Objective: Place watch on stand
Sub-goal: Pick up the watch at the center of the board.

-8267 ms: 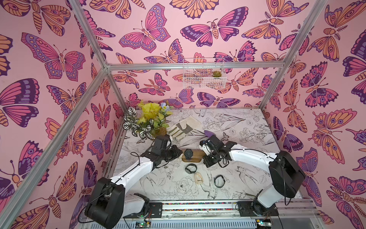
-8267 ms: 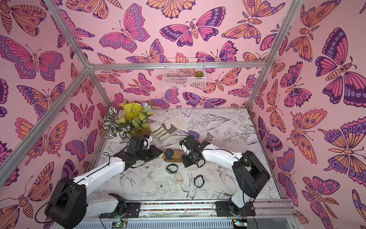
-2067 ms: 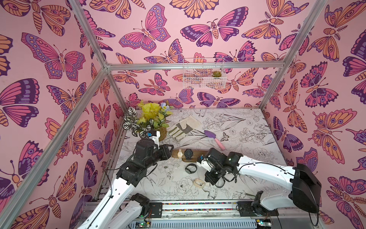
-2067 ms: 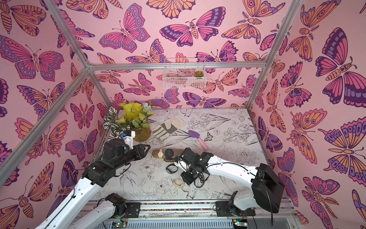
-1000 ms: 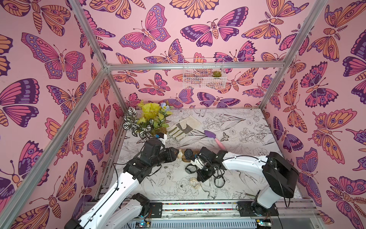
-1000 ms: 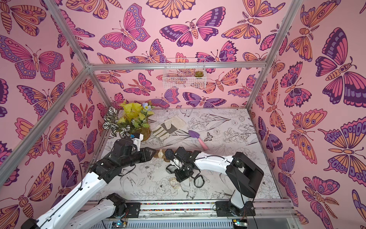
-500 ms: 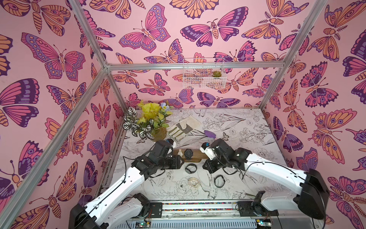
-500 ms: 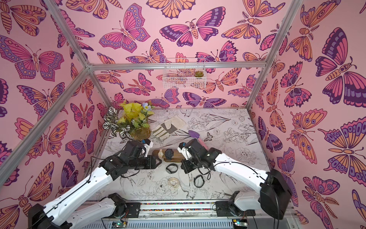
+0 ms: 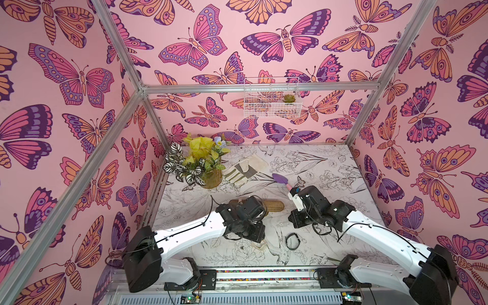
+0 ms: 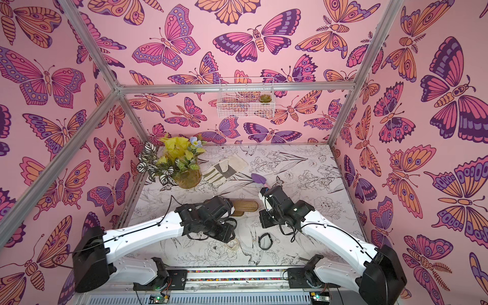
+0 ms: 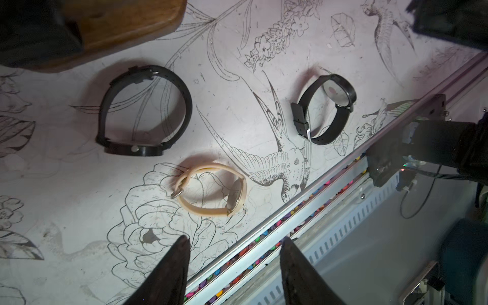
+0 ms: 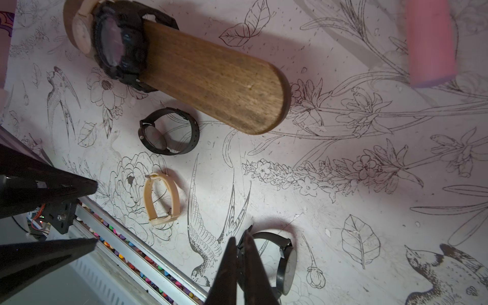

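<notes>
The stand (image 12: 211, 79) is a long brown wooden bar; its free end also shows in both top views (image 9: 274, 205) (image 10: 245, 205). A chunky black watch (image 12: 118, 45) and a beige one (image 12: 81, 29) sit around its far end. On the table lie a black-banded watch (image 11: 144, 111), a beige watch (image 11: 211, 190) and a slim black watch (image 12: 282, 261) (image 9: 292, 240). My left gripper (image 11: 235, 247) hangs open and empty over the table top, just short of the beige watch. My right gripper (image 12: 240, 235) is shut, its tips overlapping the slim black watch's strap in view.
At the back left stand a potted plant (image 9: 206, 169) and a work glove (image 9: 243, 169). A purple trowel with a pink handle (image 9: 281, 179) lies behind the right wrist. A wire basket (image 9: 272, 100) hangs on the back wall. The metal rail (image 9: 264, 272) borders the front.
My left wrist has moved right and toward the front, now covering the stand's loaded end in the top views. The right arm has shifted slightly right. The slim black watch lies where it was.
</notes>
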Tool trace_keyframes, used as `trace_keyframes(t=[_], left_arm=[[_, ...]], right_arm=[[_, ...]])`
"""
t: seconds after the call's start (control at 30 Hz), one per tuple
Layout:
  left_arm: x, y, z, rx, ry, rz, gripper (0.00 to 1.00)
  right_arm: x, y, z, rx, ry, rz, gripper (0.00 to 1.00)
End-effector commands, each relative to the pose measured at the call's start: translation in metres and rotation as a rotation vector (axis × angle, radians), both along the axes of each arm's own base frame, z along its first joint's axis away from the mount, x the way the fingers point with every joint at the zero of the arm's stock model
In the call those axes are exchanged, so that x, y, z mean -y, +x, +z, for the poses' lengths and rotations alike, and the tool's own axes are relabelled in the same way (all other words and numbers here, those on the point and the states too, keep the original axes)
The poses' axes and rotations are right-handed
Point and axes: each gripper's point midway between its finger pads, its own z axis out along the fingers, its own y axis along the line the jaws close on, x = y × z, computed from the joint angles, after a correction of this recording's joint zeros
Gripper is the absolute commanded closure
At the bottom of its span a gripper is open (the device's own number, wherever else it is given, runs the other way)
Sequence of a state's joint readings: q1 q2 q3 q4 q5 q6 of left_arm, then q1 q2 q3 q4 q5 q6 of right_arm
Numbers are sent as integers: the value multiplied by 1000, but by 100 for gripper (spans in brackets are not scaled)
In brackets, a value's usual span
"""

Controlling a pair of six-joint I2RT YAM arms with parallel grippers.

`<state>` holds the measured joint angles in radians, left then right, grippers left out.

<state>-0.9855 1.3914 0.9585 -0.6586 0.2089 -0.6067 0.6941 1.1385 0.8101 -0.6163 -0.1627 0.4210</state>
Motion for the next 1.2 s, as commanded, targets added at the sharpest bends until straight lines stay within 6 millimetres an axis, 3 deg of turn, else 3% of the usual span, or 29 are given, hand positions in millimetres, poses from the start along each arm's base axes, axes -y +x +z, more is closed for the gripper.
trace_keyframes(t=[0.0, 0.43, 0.77, 1.17], left_arm=[[10, -2, -5, -11, 18, -47, 41], [33, -25, -43, -109, 104, -150, 42], [39, -24, -61, -128, 155, -165, 54], [37, -25, -69, -146, 174, -164, 69]], right_arm=[[4, -6, -8, -39, -11, -9, 90], [8, -9, -16, -39, -28, 13, 90], [13, -11, -17, -38, -25, 9, 90], [15, -9, -20, -50, -26, 9, 90]])
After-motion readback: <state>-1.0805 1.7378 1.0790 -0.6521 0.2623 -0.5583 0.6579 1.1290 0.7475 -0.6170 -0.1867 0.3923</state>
